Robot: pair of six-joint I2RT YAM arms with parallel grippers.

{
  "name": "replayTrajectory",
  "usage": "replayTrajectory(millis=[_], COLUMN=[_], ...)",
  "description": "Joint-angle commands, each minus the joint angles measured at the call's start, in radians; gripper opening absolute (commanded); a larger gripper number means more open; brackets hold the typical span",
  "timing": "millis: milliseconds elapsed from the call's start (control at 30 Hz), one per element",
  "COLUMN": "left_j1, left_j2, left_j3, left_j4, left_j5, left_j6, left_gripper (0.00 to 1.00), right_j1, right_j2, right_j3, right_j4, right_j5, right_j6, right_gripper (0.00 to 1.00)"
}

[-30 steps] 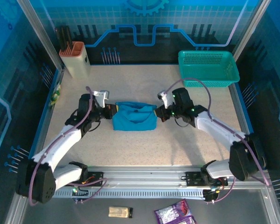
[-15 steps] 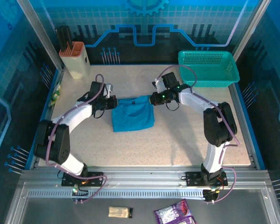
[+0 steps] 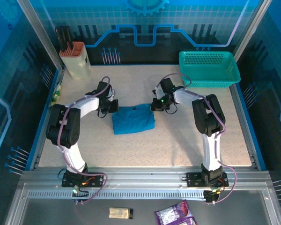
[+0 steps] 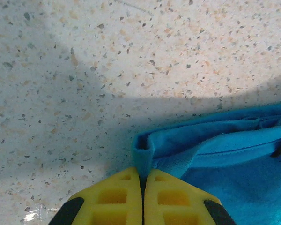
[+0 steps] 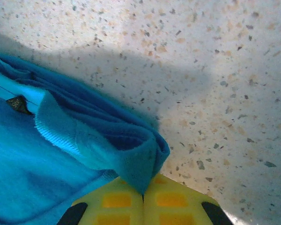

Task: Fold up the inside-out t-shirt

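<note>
While both arms reach in from the sides, I have the t-shirt (image 3: 133,119) lying mid-way across the table (image 3: 187,138) as a folded bundle, its long axis running left to right. My left gripper (image 3: 113,107) pinches its far-left corner and my right gripper (image 3: 154,105) its far-right corner, pads pressed together on cloth. The bulk lies nearward of both, and each arm looks equally close.

Robot lab cell: aluminium frame (image 3: 145,185), blue circuit-print panels (image 3: 131,28), speckled tabletop (image 3: 145,145)
</note>
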Motion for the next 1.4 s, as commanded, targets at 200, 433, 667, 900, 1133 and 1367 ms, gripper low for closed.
replayTrajectory(millis=[200,433,667,900,1133,1367], left_j1=[0.015,-0.012,-0.137,-0.191,-0.187,-0.187], left_j2=[-0.143,-0.295,-0.326,-0.275,-0.281,-0.365], left_j3=[0.037,0.033,-0.094,-0.304,-0.416,-0.318], left_j4=[-0.098,-0.221,-0.190,-0.028,-0.011,-0.078], left_j5=[-0.024,0.006,0.082,0.159,0.101,0.094], left_j6=[-0.026,-0.043,-0.146,-0.273,-0.282,-0.252], left_gripper=[0.28,0.33,0.24,0.17,0.13,0.14], right_j1=[-0.018,0.029,0.119,0.137,0.119,0.128], right_j2=[-0.111,-0.295,-0.290,-0.229,-0.200,-0.325], right_j3=[-0.012,-0.075,-0.141,-0.318,-0.453,-0.372], right_j4=[-0.095,-0.137,-0.038,0.094,0.155,0.046], right_j5=[0.021,0.070,-0.103,-0.119,-0.071,-0.078], right_j6=[0.039,0.065,0.188,0.297,0.323,0.303], right_gripper=[0.30,0.40,0.34,0.23,0.18,0.18])
